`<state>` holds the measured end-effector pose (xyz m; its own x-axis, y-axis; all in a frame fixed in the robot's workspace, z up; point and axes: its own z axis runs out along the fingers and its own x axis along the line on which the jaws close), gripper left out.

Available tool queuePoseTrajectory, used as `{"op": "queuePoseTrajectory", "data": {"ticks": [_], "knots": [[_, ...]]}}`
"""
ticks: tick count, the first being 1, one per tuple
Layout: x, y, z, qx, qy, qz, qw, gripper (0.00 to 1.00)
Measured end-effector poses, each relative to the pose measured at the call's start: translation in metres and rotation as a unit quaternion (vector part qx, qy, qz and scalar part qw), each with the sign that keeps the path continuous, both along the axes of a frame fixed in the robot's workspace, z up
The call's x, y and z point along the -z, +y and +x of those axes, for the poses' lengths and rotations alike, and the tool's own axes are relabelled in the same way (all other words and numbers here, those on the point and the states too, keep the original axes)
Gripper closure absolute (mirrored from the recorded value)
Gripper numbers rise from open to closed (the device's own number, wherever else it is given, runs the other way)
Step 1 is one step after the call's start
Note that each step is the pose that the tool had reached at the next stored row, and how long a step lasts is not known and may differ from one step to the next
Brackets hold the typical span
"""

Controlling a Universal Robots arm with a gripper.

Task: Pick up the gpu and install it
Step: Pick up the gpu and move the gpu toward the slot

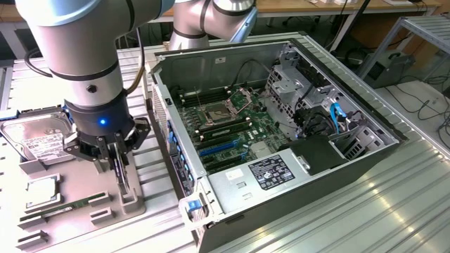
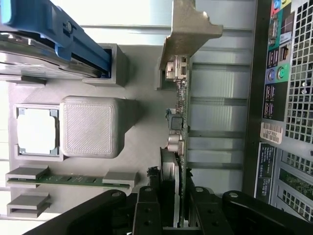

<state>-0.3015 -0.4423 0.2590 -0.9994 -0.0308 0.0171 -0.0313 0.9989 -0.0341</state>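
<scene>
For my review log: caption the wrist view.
Fingers grip the edge-on gpu over the grey parts tray, computer case alongside.

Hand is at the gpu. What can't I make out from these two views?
gpu faces: edge-on in both views.
Its lower edge in the grey holder: exterior view, hidden by the holder's post.
Where the hand grips it: wrist view, cut off by the picture's edge.
Hard drive: exterior view, partly behind the arm.

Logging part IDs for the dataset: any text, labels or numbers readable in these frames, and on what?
No text can be read as it stands.
Black label on the power supply: print too small.
White label on the hard drive: blurred.
Barcode sticker on the computer case rear: characters too blurred.
</scene>
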Motion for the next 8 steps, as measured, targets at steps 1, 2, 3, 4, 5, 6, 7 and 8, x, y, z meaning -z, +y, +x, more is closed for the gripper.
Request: {"op": "queuePoseTrajectory", "data": {"ticks": [1, 2, 3, 4, 5, 6, 7, 8], "knots": [[-0.0007, 0.0000, 0.0000, 0.000, 0.0000, 0.0000, 1.0000, 0.72], [-0.0012, 0.0000, 0.0000, 0.000, 0.0000, 0.0000, 1.0000, 0.72], [-0.0018, 0.0000, 0.0000, 0.000, 0.0000, 0.0000, 1.0000, 0.72], [-0.0024, 0.0000, 0.0000, 0.000, 0.0000, 0.0000, 1.0000, 0.72], [-0.0031, 0.0000, 0.0000, 0.000, 0.0000, 0.0000, 1.0000, 0.72], [-0.0038, 0.0000, 0.0000, 0.000, 0.0000, 0.0000, 1.0000, 0.72], [-0.0053, 0.0000, 0.0000, 0.000, 0.0000, 0.0000, 1.0000, 0.72], [-0.0061, 0.0000, 0.0000, 0.000, 0.0000, 0.0000, 1.0000, 0.72]]}}
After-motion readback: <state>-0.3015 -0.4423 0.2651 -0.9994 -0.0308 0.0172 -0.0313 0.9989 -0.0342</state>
